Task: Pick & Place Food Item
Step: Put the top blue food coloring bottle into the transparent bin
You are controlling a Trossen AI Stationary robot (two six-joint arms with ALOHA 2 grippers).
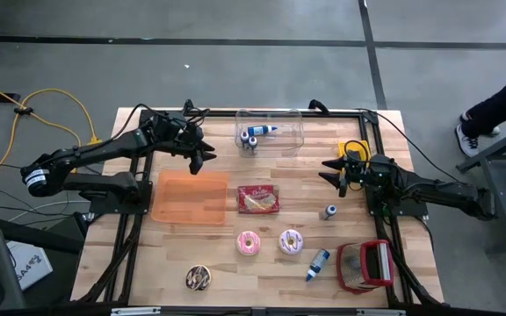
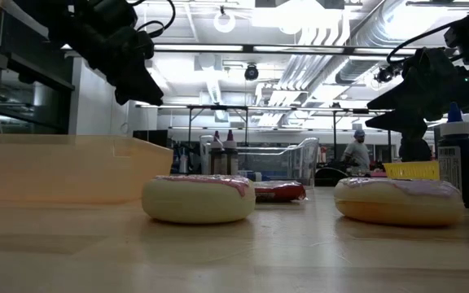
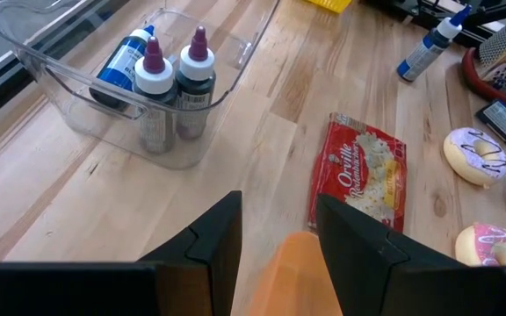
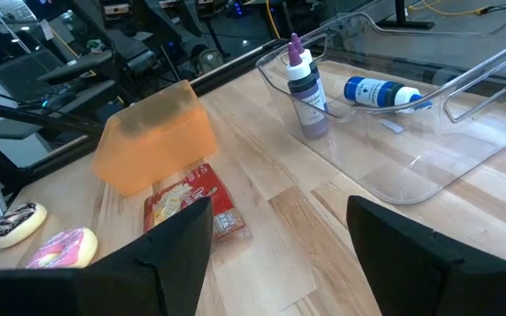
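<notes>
Overhead, the left gripper [image 1: 202, 158] is hovering with its fingers parted and nothing between them, just above the far edge of the orange bin [image 1: 190, 198], between that bin and the clear container [image 1: 271, 132] at the back of the table. Two dark bottles are standing upright in that container and a blue bottle [image 1: 264, 130] is lying on its side beside them. The popcorn packet [image 1: 258, 199], a flat red bag with pale printing, is lying just beside the bin's right edge, with open wood between it and the gripper. Nearer the front edge, a pink-frosted doughnut and a pale lavender-frosted one are sitting side by side, and a chocolate doughnut [image 1: 198, 278] is lying well apart from them toward the front left. The left arm is reaching in high above the table from the table's left side, stretched diagonally toward the middle. Across the table, the right gripper [image 1: 335, 172] is waiting with its fingers spread wide and empty, near a yellow object [image 1: 352, 148] at the back right; its arm is extending in from the right edge. A small bottle [image 1: 329, 211] is standing near it, another blue bottle [image 1: 317, 264] is lying closer to the front, and a red basket [image 1: 366, 266] is sitting at the front right corner.
</notes>
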